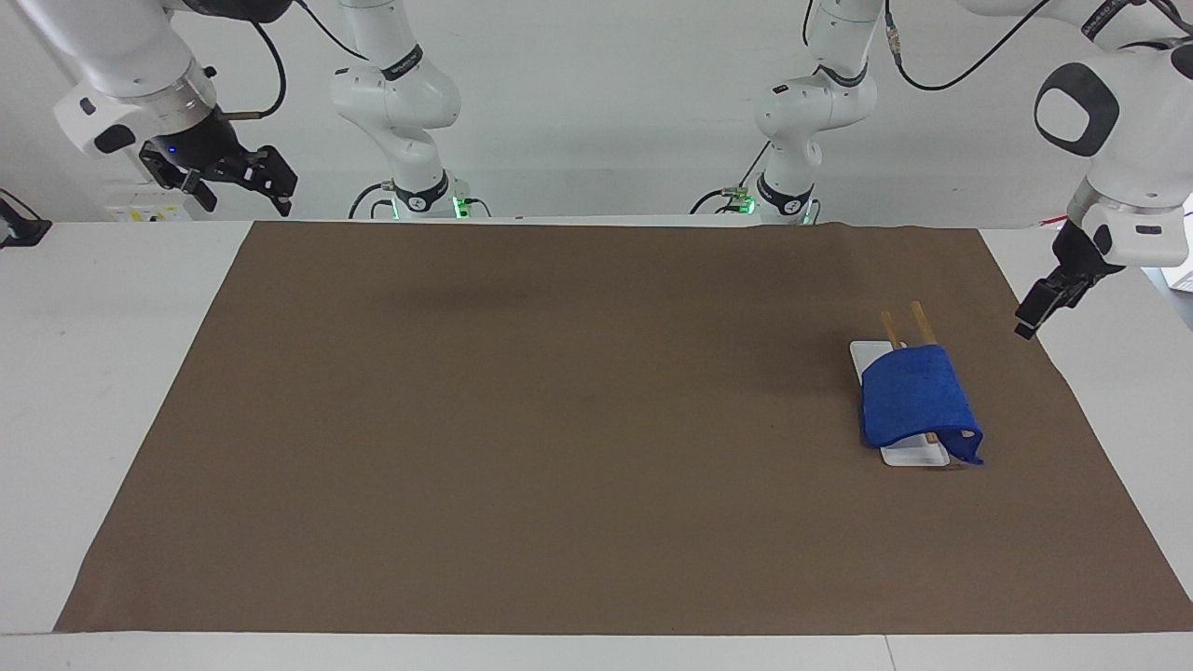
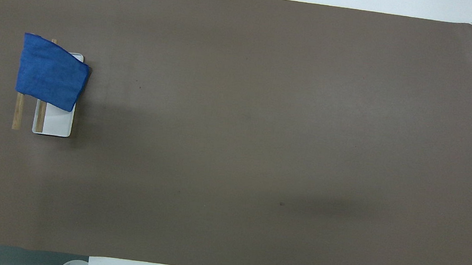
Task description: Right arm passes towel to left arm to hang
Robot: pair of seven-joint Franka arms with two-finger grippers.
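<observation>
Your left hand [image 1: 1033, 319] hangs in the air over the mat's [image 1: 559, 419] edge at its own end of the table [image 1: 93, 373], holding nothing; whether its fingers are parted you cannot tell. The towel [image 1: 913, 399] lies apart from that hand, toward the table's middle, draped over the two wooden bars [image 1: 921, 321] of a rack on a white base [image 1: 909, 455]. Your right hand [image 1: 228, 175] waits, fingers spread, above the other end of the table.
</observation>
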